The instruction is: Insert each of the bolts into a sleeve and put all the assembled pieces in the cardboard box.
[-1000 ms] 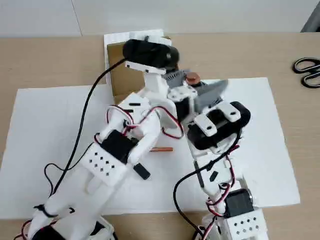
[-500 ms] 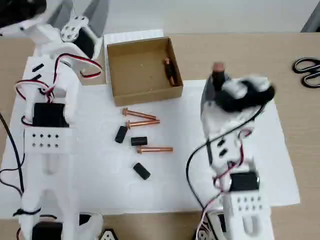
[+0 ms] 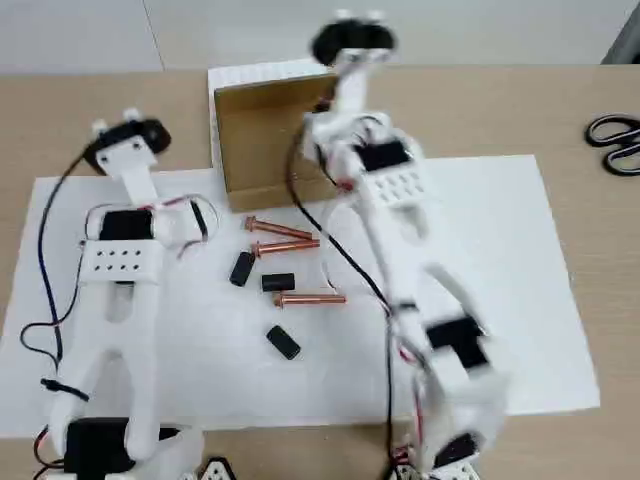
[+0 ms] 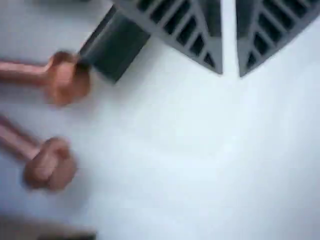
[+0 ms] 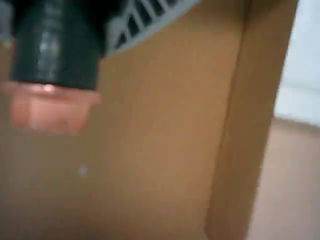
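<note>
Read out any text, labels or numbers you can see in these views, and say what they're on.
No text can be read anywhere.
The box, paper, bolts and sleeves bear no print.
The held piece is unmarked too.
Any marks on the motors are too small to tell.

Sleeve [image 5: 52, 45] cropped at picture edge; cardboard box [image 3: 250, 130] partly behind right arm [image 3: 385, 185]

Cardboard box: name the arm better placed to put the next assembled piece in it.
Right. The right gripper holds a sleeved bolt over the cardboard box, so it probably only needs to release. The left gripper hangs empty above loose bolts.
</note>
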{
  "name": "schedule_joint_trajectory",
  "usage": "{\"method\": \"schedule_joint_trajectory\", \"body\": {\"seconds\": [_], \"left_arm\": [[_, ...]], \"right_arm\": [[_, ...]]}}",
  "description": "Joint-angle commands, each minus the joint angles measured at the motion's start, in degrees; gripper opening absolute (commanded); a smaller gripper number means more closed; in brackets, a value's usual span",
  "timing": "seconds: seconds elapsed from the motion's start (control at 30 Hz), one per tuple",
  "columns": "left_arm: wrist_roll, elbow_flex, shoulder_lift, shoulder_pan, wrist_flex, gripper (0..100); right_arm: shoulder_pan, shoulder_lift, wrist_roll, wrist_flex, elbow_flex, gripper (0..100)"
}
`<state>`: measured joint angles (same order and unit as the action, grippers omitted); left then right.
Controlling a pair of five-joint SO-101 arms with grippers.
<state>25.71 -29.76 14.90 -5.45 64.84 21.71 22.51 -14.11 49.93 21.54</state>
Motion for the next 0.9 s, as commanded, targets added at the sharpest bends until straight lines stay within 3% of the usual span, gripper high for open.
{"method": "schedule_joint_trajectory", "body": {"seconds": [0.0,0.2,0.57,0.87], "left_arm": [[0.26,-2.68,0.7,0.26,0.53,1],[0.26,-8.04,0.7,0.44,0.35,1],[0.18,-8.75,0.7,0.53,0.62,1],[0.0,-8.84,0.7,0.53,0.62,1]], "right_arm": [[0.57,11.47,-0.26,9.8,26.02,0.2],[0.4,26.33,2.73,15.96,43.87,0.2],[0.04,45.41,6.42,11.82,58.55,0.9],[-0.04,49.01,6.33,16.92,66.73,31.7]]}}
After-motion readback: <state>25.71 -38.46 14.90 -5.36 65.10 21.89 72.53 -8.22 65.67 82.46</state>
